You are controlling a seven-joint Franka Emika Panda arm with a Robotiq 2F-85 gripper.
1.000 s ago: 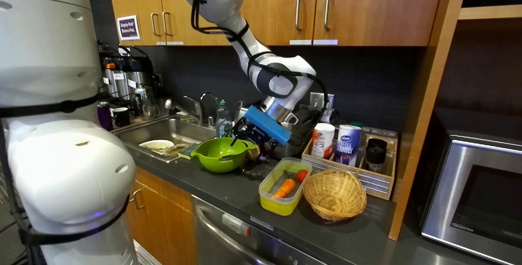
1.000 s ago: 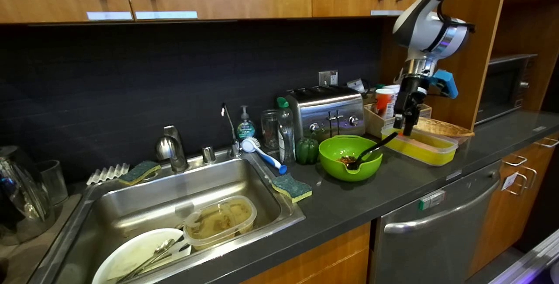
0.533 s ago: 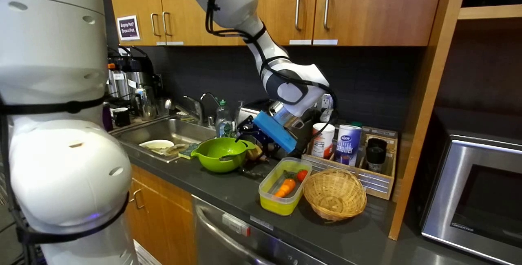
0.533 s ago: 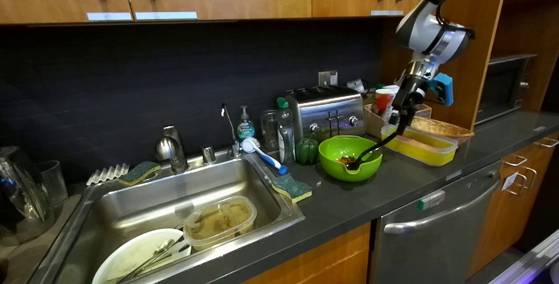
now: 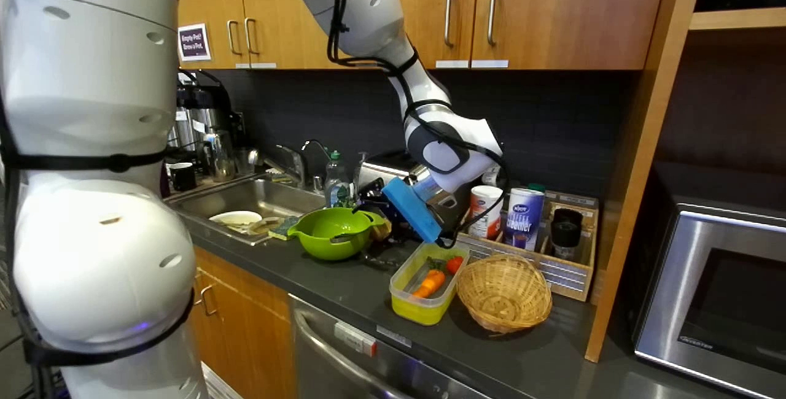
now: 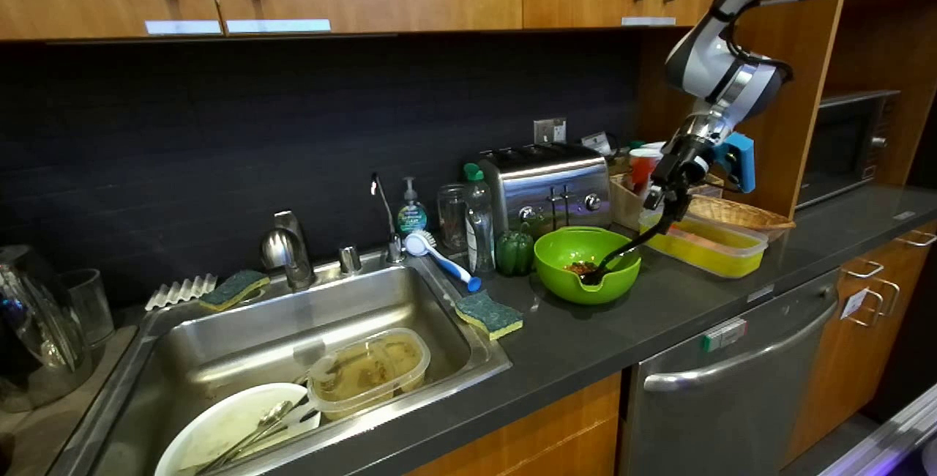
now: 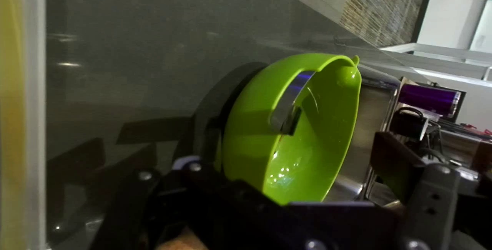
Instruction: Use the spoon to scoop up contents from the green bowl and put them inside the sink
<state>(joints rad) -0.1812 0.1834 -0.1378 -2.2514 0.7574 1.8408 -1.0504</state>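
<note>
Clock taken about the green bowl (image 6: 560, 282), as seen in an exterior view. Between eight and nine: the sink (image 6: 241, 340), with a white dish (image 6: 208, 417) and a clear container (image 6: 381, 393) in it. At eight: a sponge (image 6: 489, 315), at the sink's rim. Centre: the bowl stood upright on the counter (image 6: 556, 337), reddish-brown contents (image 6: 580, 268) low inside. The spoon (image 6: 635, 243) was black; its head sat down in the bowl, its handle leaned out over the rim toward two o'clock. At two: the gripper (image 6: 664, 210), tilted, close by the handle's free end. Its fingers stood spread, well apart in the wrist view, pinching nothing that I could make out; contact with the handle I could not tell. Near three, just past the gripper: a yellow-green container (image 6: 721, 260).

Step in hand, as I judged it: reaching for the spoon, grasp not yet made, scooping and emptying to follow. The next move called for setting the handle squarely between the fingers and pinching it without levering the head out of the bowl.
</note>
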